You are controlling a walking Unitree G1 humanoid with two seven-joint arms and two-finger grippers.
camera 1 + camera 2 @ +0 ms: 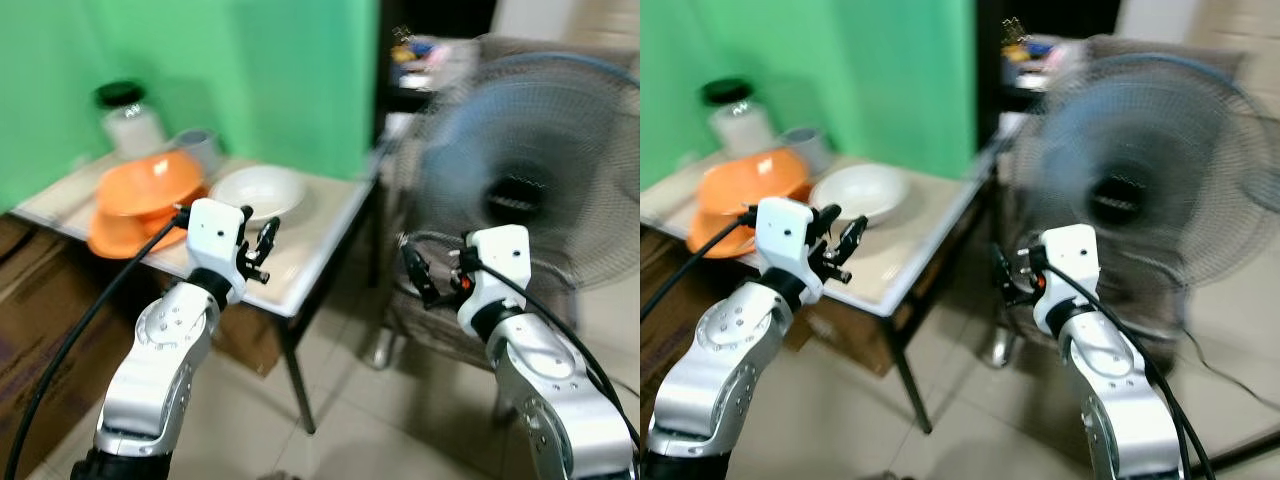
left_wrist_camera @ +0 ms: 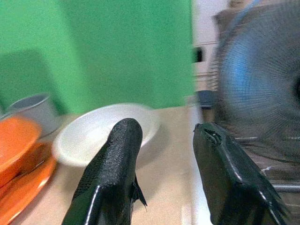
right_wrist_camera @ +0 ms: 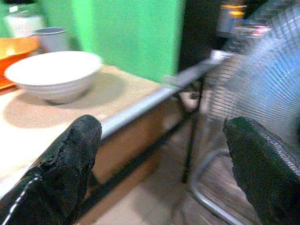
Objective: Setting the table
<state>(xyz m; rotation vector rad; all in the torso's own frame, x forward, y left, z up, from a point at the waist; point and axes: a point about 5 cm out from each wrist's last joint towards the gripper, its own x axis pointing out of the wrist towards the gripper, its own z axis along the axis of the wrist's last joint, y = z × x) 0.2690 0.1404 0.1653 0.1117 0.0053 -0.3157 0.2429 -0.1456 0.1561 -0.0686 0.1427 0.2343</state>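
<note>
A small beige table [image 1: 310, 262] stands against a green wall. On it lie a white bowl [image 1: 258, 190], an orange bowl [image 1: 150, 183] stacked on an orange plate [image 1: 118, 238], a grey cup [image 1: 200, 148] and a jar with a black lid [image 1: 128, 120]. My left gripper [image 1: 262, 245] is open and empty, held over the table's near edge just in front of the white bowl [image 2: 105, 133]. My right gripper [image 1: 418, 270] is open and empty, off the table's right side in front of the fan. The white bowl [image 3: 52, 74] lies to its left.
A large standing fan [image 1: 535, 170] with a metal base is right of the table, close to my right arm. Brown cardboard boxes [image 1: 35, 320] sit under and left of the table. Tiled floor [image 1: 350, 420] lies below. A dark doorway with clutter is behind.
</note>
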